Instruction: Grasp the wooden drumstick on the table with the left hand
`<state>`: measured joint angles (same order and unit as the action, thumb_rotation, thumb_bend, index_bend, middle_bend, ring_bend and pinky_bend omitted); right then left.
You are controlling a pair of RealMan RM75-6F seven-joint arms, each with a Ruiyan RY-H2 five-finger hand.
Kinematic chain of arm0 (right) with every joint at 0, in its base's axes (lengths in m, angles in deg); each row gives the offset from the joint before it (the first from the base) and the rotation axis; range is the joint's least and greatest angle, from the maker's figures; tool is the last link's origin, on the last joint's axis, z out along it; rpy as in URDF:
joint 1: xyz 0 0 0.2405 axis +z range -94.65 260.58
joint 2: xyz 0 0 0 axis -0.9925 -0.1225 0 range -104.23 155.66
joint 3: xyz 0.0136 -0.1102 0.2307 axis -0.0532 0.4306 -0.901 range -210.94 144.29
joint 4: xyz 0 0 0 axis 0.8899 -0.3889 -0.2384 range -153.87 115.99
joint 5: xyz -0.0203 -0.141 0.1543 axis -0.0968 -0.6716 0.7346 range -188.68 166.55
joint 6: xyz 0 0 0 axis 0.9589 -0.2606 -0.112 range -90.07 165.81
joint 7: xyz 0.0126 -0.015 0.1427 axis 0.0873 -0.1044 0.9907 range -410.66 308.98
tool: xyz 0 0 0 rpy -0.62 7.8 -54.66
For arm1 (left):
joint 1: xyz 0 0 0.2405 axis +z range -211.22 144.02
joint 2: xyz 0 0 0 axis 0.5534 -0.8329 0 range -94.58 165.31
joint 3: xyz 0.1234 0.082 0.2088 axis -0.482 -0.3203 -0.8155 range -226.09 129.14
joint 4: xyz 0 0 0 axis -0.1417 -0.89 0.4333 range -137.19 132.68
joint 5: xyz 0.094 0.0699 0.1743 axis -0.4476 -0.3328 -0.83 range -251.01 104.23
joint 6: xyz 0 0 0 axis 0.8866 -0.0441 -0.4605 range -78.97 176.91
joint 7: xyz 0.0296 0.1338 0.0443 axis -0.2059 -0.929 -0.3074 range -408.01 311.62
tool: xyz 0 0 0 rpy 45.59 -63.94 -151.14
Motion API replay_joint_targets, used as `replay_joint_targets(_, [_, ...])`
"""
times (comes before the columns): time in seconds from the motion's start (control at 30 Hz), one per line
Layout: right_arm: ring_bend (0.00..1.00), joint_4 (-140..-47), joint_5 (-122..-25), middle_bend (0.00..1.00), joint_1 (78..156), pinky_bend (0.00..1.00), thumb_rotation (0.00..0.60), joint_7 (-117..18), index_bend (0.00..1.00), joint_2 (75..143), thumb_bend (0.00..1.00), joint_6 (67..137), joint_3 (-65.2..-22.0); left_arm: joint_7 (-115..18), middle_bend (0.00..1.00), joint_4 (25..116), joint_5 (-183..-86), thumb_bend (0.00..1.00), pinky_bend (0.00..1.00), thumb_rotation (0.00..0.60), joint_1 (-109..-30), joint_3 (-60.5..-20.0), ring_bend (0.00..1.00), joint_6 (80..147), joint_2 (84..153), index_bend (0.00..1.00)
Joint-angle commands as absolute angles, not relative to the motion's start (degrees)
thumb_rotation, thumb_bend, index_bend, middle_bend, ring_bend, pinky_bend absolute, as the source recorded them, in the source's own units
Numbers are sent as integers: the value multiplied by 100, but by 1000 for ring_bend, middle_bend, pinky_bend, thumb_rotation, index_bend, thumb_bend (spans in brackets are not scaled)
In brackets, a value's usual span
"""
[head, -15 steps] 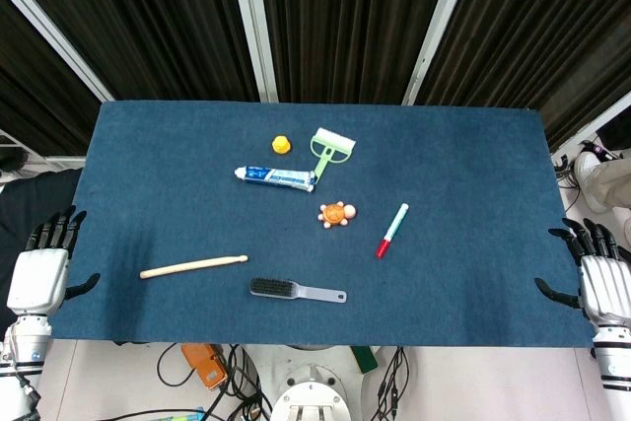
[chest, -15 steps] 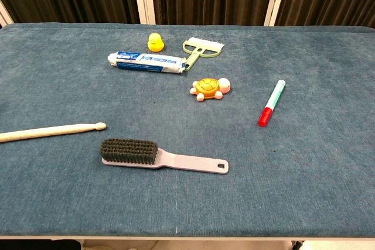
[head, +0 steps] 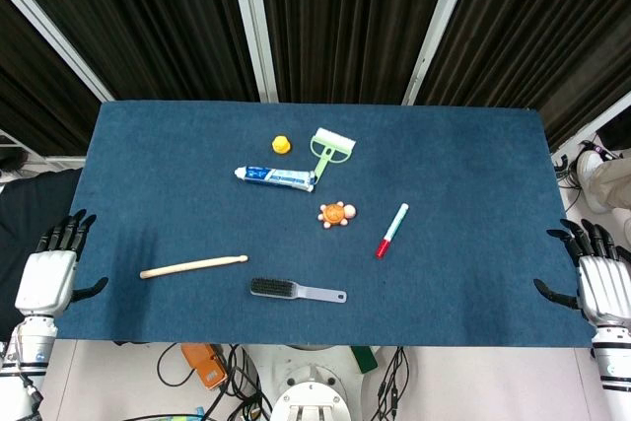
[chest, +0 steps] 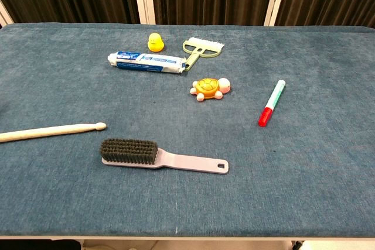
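The wooden drumstick (head: 193,266) lay flat near the tabletop's (head: 473,155) front-left corner, just left of a brush (head: 296,291). Left robot hand (head: 47,278) hung off the left edge, fingers spread, empty. I'd approach from above and pinch mid-shaft.

table (head: 473,145) blue cloth | drumstick (head: 193,266) | brush (head: 296,291) | marker (head: 391,230) | toothpaste (head: 274,177) | turtle toy (head: 336,214)

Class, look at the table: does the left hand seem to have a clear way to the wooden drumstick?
Probably yes. The left hand is open at the table's left edge, and only bare blue cloth lies between it and the drumstick. The brush lies on the drumstick's far side.
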<state>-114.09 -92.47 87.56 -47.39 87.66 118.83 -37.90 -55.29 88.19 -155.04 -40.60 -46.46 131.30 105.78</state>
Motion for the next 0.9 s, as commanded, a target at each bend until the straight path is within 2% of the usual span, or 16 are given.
replay_joint_targets(0.03, [67, -11409, -9275, 175, 8760, 0, 600, -4733, 278, 8750, 292, 11882, -3777, -5651, 50, 8965, -15803, 131, 112, 600, -4120, -4729, 0, 13164, 10699, 0])
replay_joint_targets(0.23, [59, -11450, -9238, 175, 8786, 0, 600, -4646, 269, 8666, 292, 11729, -3736, -6031, 75, 9268, -16004, 131, 112, 600, -4329, -4984, 0, 12636, 10959, 0])
replay_joint_targets(0.5, [58, -11468, -9195, 175, 8806, 0, 600, -4626, 276, 8648, 292, 11655, -3727, -6879, 138, 9492, -15599, 142, 112, 600, -4704, -4847, 0, 11959, 11556, 4])
replay_joint_targets(0.73, [57, -11515, -9154, 175, 8832, 0, 600, -4671, 294, 8624, 292, 11579, -3717, -7218, 273, 9318, -15085, 160, 115, 600, -5042, -4507, 6, 11609, 12010, 179])
replay_joint_targets(0.9, [57, -11529, -9148, 174, 8838, 0, 600, -4658, 297, 8611, 292, 11559, -3710, -7373, 337, 9171, -14581, 174, 127, 600, -5210, -4316, 40, 11406, 12189, 235])
